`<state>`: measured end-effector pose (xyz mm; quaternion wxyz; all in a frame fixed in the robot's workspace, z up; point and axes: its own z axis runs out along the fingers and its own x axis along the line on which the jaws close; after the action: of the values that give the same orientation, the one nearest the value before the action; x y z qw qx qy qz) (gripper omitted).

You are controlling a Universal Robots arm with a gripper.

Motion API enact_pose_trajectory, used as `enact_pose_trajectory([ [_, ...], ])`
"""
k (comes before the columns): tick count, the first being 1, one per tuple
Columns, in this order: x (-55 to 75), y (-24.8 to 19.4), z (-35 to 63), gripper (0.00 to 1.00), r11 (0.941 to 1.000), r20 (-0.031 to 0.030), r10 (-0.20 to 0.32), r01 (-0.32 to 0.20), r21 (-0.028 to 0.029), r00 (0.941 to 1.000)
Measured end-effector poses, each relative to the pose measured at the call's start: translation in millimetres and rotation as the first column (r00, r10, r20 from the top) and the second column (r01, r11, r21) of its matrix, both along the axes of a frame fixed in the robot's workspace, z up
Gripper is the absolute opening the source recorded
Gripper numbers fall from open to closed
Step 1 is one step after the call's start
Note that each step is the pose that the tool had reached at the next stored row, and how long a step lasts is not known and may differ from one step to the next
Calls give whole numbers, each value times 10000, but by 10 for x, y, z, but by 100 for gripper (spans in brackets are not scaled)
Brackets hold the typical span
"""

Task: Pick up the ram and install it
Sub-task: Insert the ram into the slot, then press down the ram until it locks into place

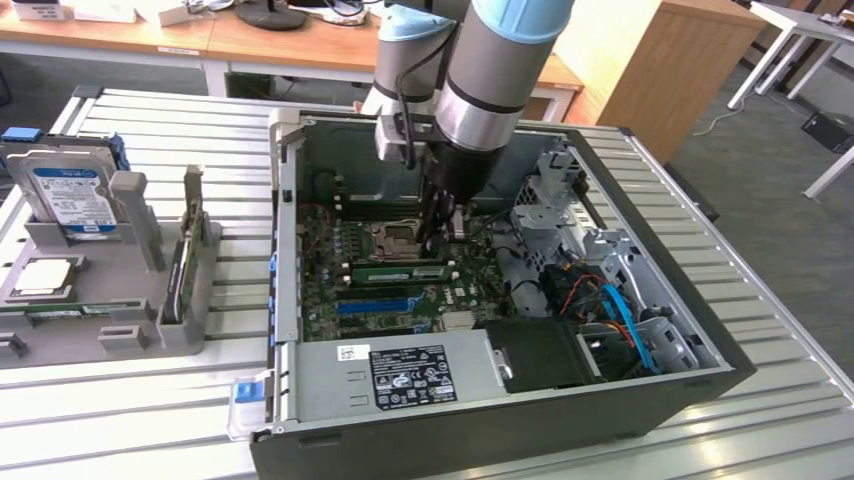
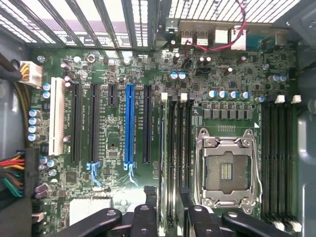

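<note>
Since the ram lies level in a slot at the exterior view's centre, just below the processor socket, seating looks done and release is the step in hand. The end effector hangs over it, fingers slightly apart, holding nothing. Leaving calls for a straight lift. Counted: one ram in the case, one socket, one hard drive and one processor chip at left.
</note>
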<state>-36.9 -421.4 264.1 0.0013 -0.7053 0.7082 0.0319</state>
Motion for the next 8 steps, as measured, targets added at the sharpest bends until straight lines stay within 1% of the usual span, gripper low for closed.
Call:
enact_pose_trajectory([
  [3, 0, 0, 26, 31, 10000, 0, 0, 0, -4, 10000],
  [8, 0, 0, 27, 31, 10000, 0, 0, 0, -4, 10000],
])
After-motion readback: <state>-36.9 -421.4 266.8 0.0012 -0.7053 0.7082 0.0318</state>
